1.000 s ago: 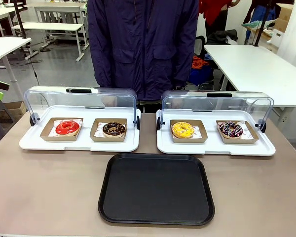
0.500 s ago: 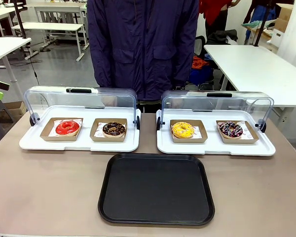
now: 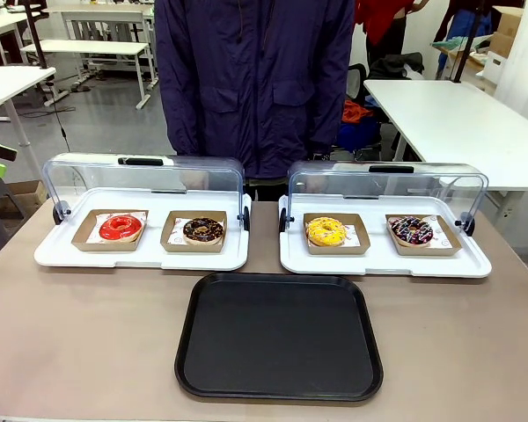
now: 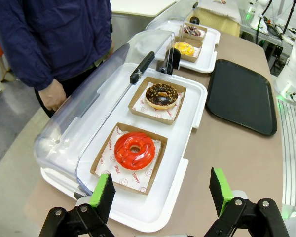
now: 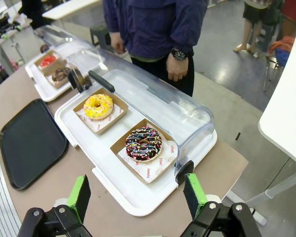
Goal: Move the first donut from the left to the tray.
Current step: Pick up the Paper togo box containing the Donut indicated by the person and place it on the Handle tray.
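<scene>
Nothing has moved since the earlier frames. Left fingers, wide open and empty, hover with the first donut just ahead, centre frame in its cardboard tray; this arm is nearer. Right fingers likewise open, empty. Black tray upper right.

White tables stand on a glossy grey floor

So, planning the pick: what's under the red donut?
The red donut sits on white printed paper inside a small brown cardboard tray, which rests on the white tray. The cardboard floor beneath the paper is covered.
</scene>
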Available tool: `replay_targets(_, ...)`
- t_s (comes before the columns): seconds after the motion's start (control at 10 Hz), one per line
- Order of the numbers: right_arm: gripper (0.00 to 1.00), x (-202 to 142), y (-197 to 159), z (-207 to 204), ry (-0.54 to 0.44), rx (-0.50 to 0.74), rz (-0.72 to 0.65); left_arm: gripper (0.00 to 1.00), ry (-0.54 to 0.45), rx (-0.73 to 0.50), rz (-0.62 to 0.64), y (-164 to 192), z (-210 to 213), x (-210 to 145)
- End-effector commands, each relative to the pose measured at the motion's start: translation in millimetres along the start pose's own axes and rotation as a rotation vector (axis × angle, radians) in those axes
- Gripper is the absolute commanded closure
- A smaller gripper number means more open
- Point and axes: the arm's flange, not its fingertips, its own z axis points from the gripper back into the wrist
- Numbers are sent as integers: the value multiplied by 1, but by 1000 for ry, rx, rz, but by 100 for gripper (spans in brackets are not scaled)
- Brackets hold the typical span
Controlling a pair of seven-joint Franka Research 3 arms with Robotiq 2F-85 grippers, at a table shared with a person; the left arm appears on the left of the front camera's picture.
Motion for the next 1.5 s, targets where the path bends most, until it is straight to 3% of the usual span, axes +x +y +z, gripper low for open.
replay_targets(0.0,0,0,1,-2,-27,0,20,0,-4,0,-6,-3,1,3)
replay_targets(1.4,0,0,1,-2,-27,0,20,0,-4,0,-6,-3,1,3)
